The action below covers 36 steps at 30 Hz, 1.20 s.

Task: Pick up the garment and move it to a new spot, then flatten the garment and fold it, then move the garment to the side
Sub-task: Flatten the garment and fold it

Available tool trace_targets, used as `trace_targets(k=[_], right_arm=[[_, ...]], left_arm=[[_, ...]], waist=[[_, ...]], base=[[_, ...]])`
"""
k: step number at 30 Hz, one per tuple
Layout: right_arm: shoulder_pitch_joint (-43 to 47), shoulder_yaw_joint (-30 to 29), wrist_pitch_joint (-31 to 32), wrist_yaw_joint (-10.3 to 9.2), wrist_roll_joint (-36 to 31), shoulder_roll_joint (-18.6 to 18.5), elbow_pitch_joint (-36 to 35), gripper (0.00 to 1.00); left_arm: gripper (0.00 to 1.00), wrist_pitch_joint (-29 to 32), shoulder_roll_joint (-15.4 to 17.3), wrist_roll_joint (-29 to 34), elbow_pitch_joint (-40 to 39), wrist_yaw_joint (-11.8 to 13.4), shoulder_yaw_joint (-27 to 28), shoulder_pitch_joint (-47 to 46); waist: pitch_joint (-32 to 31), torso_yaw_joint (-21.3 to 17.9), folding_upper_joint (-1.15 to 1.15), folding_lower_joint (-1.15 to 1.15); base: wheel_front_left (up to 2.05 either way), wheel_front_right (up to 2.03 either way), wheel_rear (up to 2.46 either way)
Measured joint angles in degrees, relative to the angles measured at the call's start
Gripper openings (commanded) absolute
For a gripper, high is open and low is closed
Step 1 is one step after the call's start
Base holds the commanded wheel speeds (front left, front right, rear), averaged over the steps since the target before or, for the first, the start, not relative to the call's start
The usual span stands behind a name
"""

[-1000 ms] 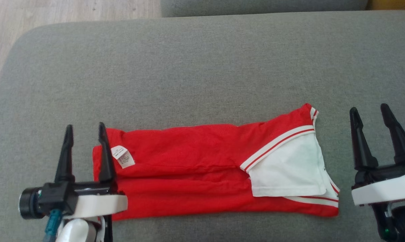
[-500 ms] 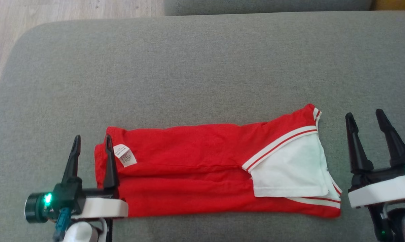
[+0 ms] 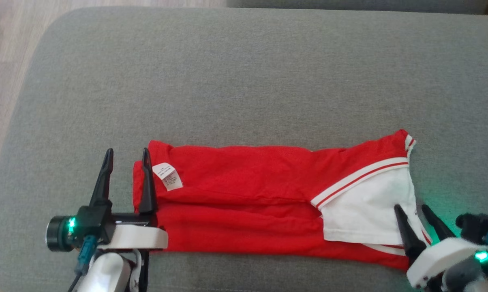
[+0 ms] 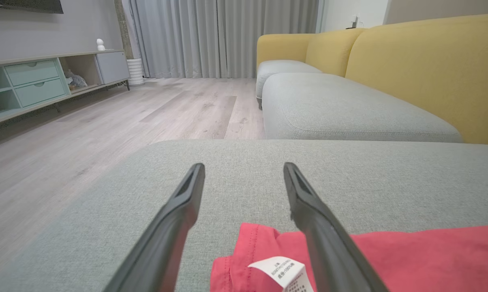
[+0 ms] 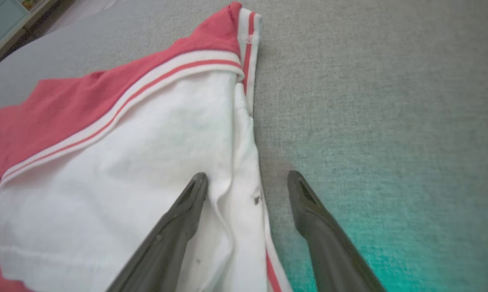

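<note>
The garment [image 3: 244, 194], red with a white striped panel at its right end, lies folded in a long band on the grey cushion. My left gripper [image 3: 127, 151] is open at the garment's left end. Its right finger lies over the red edge beside the white label [image 3: 168, 176], and its left finger is over bare cushion. The left wrist view shows that gripper [image 4: 243, 166] above the red cloth [image 4: 410, 259]. My right gripper [image 3: 411, 207] is open and tilted down over the white panel's right edge. In the right wrist view this gripper [image 5: 247, 175] has one finger on the white cloth [image 5: 126, 162] and the other over the cushion.
The grey cushion [image 3: 244, 81] stretches wide beyond the garment, with a rounded left edge. Wooden floor [image 3: 1, 61] lies to its left. The left wrist view takes in a yellow sofa [image 4: 422, 69] and a low cabinet [image 4: 33, 81] across the room.
The head camera has shifted, so the whole picture slid right. My right gripper has come down and leftward from beside the garment onto its white right edge. The left gripper has drawn back slightly.
</note>
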Motion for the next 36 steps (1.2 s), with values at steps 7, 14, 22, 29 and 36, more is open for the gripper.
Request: trace_targets(k=[7,14,22,29,36], right_arm=[[-4.74,3.81,4.16,0.0,6.94,-2.7,3.8,0.09],[-5.45,6.66,6.0,0.0,10.25,-3.48,2.16,0.0],[-4.62,3.04,5.23,0.0,11.38,-3.91,0.05,0.0],[-0.26,-6.14,4.98,0.0,11.03,-5.27,-0.34,0.0],[-0.15,-7.34,8.72,0.0,8.6,-5.83,-7.84,0.0]], left_arm=[[1.0,-0.01,-0.89,0.71,0.46,-1.0,0.59,-0.15],[1.0,-0.15,-1.57,1.59,0.43,-1.55,2.3,-0.08],[1.0,-0.15,-2.09,2.14,0.43,-2.29,3.98,0.23],[1.0,-0.15,-2.18,2.71,0.45,-2.94,4.97,0.6],[1.0,-0.15,-2.24,3.19,0.44,-3.02,5.43,0.63]], waist=[[0.38,0.84,0.0,0.0],[0.27,0.21,0.0,0.0],[-0.42,-2.54,0.0,0.0],[-1.1,-5.19,0.0,0.0],[-1.15,-6.98,0.0,0.0]], base=[[0.0,0.0,0.0],[0.0,0.0,0.0],[0.0,0.0,0.0],[0.0,0.0,0.0],[0.0,0.0,0.0]])
